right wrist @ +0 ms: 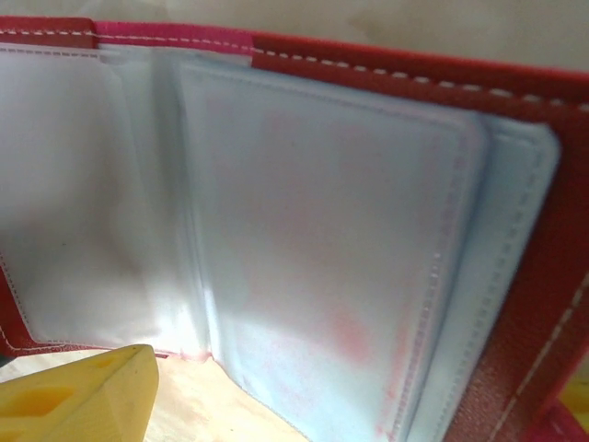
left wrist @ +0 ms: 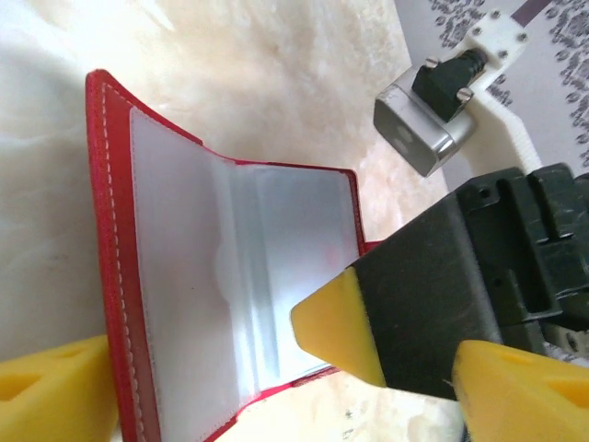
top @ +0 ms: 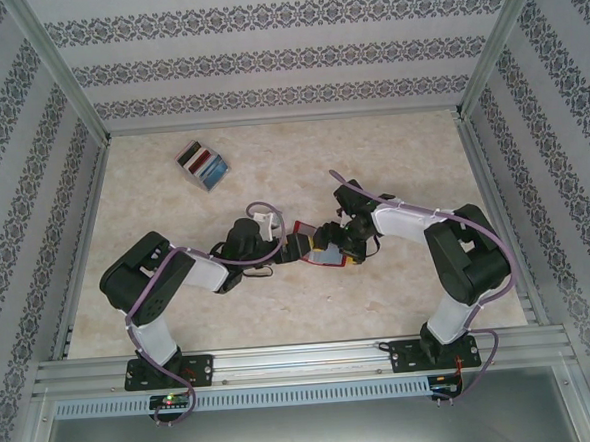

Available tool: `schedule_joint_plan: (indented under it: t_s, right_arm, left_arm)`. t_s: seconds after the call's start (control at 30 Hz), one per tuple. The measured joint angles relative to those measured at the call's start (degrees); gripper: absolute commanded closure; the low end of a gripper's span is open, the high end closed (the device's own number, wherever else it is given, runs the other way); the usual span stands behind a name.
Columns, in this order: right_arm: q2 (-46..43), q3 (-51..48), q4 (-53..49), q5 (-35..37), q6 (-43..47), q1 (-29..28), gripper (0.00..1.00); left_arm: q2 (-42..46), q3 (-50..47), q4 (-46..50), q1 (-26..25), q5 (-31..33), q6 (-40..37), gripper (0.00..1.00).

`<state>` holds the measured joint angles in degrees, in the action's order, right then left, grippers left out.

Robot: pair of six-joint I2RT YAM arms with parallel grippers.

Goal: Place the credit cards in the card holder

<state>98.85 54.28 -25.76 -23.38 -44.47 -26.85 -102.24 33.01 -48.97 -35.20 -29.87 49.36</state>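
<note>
The card holder [top: 317,245] lies open on the pale marbled table [top: 401,144], right in the middle between the two arms, a little nearer their bases than the far wall. From the left wrist camera you can see its red cover with white stitching and the cloudy, greyish see-through pockets inside, both flaps spread and the fold running down the centre. I can't make out a card in any pocket, only a faint pink smudge showing through the plastic.

The left gripper [left wrist: 276,396] hangs over the near edge of the wallet with its yellow fingers [left wrist: 46,391] spread wide, one out at each lower corner of its view. It has hold of nothing.

The right gripper [right wrist: 331,405] comes in from the other side. One of its yellow fingertips [left wrist: 336,322] sits against the right-hand flap, on the pocket. In its own camera the fingers are far apart at the bottom corners, so the jaws look parted rather than pinched on the flap.

The credit cards [top: 201,163] stand on edge in a light grey slotted stand [top: 215,179] well apart, towards the far left of the table.
</note>
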Motion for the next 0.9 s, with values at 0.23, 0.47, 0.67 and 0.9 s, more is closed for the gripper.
schedule_joint_plan:
  t_s: [0.23, 0.47, 0.67, 0.9]
  right_arm:
    - [0.5, 0.5, -0.9, 0.0, 0.6, 0.1, 0.27]
    - [-0.6, 0.5, -1.5, 0.1, 4.5, 0.1, 0.26]
    - [-2.9, -1.2, 2.1, 2.3, 8.3, 0.3, 0.25]
    - [-14.1, -5.2, 5.6, 7.1, 8.5, 0.1, 0.37]
  left_arm:
    - [-1.8, 1.3, 1.8, 0.5, 0.3, 0.1, 0.51]
    - [-2.6, 2.1, 9.0, 0.5, 3.3, -0.3, 0.99]
    - [2.1, 0.5, 14.5, 0.4, 7.5, -0.1, 1.00]
    - [4.1, -3.2, 13.2, 0.2, 10.4, 3.9, 0.88]
